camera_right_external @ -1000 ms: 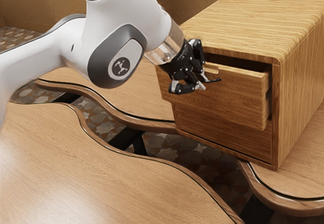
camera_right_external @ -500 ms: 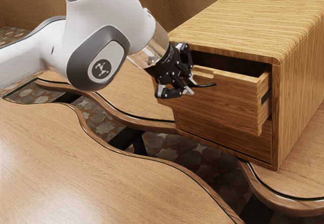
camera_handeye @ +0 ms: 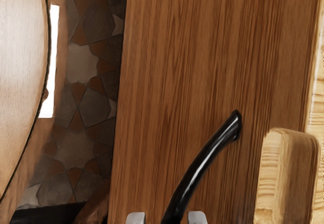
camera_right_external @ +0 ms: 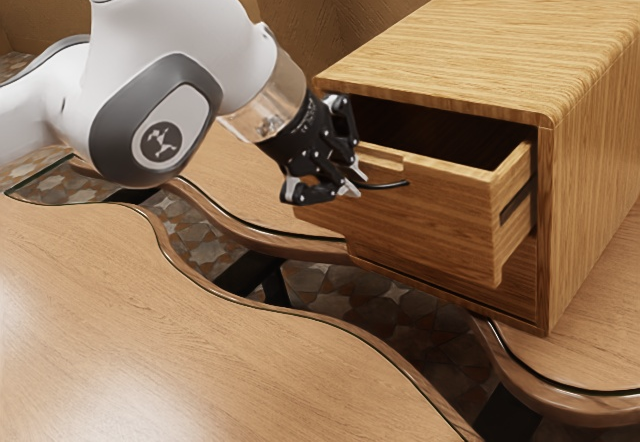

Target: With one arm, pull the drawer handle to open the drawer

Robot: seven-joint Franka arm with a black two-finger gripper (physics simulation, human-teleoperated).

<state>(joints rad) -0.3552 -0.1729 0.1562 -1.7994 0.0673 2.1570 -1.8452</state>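
Wood-grain drawer (camera_right_external: 440,212), partly out of its cabinet (camera_right_external: 520,52) on the desk (camera_right_external: 600,332). Black handle (camera_handeye: 202,173) on its front, clamped between the jaws from both sides, so a pull along the runners should draw it straight out.

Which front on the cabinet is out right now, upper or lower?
The upper drawer, sticking out of the cabinet with the gripper at its black handle; the lower front sits flush.

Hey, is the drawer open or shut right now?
Partly open: the drawer juts out of the cabinet, with a dark gap showing behind its front.
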